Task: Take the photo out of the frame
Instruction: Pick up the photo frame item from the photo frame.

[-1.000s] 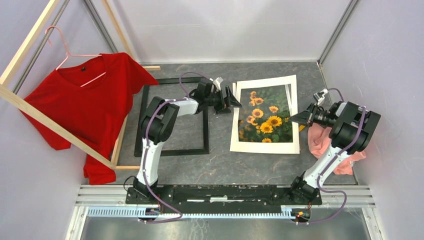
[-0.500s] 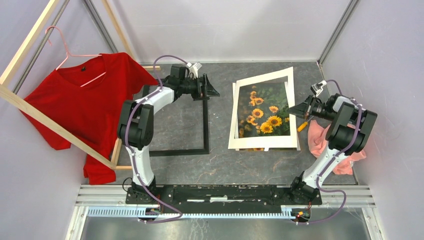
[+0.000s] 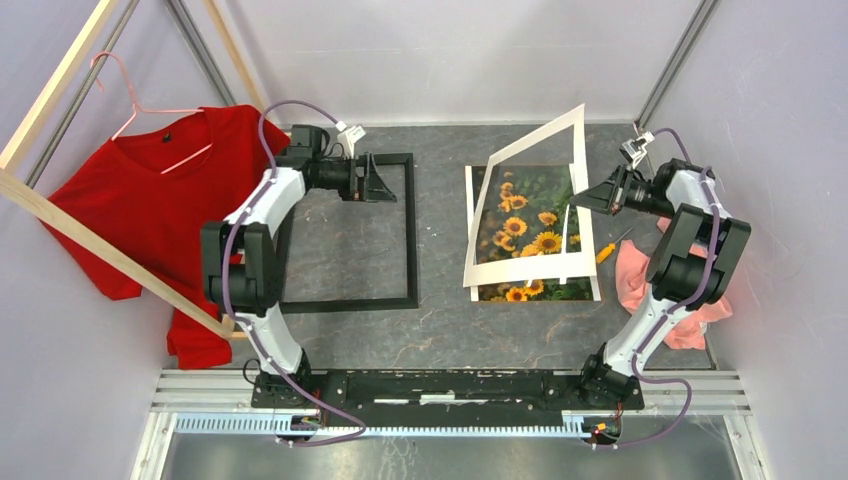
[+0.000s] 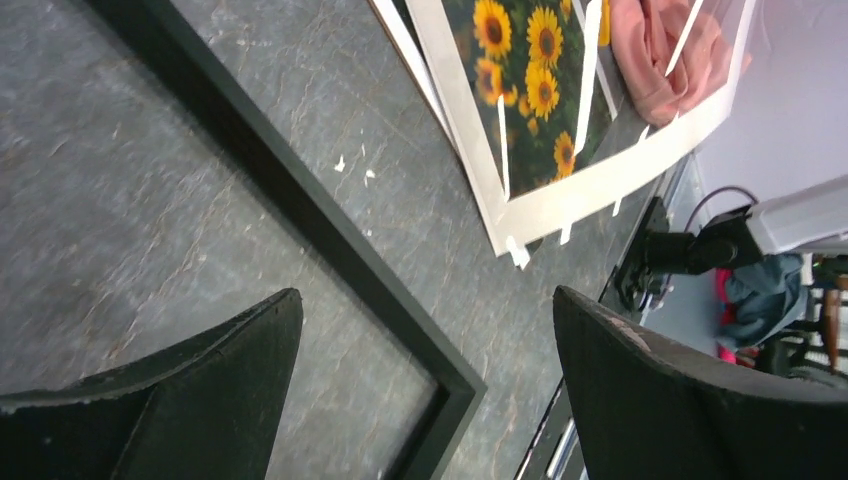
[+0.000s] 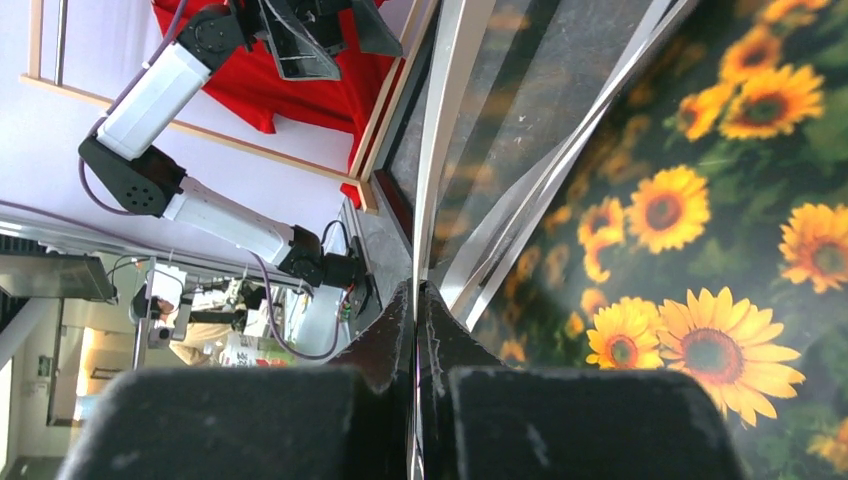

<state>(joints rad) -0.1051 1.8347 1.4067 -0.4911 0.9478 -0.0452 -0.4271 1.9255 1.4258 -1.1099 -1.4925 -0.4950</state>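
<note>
The frame point(image 3: 412, 250) is thin and black and lies flat and empty left of centre. My left gripper point(image 3: 375, 186) hangs open over the frame's far rail; in the left wrist view its spread fingers point(image 4: 425, 300) straddle a corner of the frame point(image 4: 330, 230). The sunflower photo point(image 3: 530, 238) lies flat to the right of the frame. Over it tilts a white mat border point(image 3: 530, 146), raised along its right edge. My right gripper point(image 3: 592, 196) is shut on that edge point(image 5: 415, 290). The photo point(image 5: 720, 250) shows beneath it.
A red T-shirt point(image 3: 180, 215) hangs on a pink hanger from the pale wooden rack point(image 3: 90, 240) at the left. A pink cloth point(image 3: 650, 280) and a small orange tool point(image 3: 607, 250) lie by the right arm. Walls close in on three sides.
My left arm has swung left, from beside the photo to over the frame's far rail. My right gripper has lifted the mat's right edge, uncovering more of the photo.
</note>
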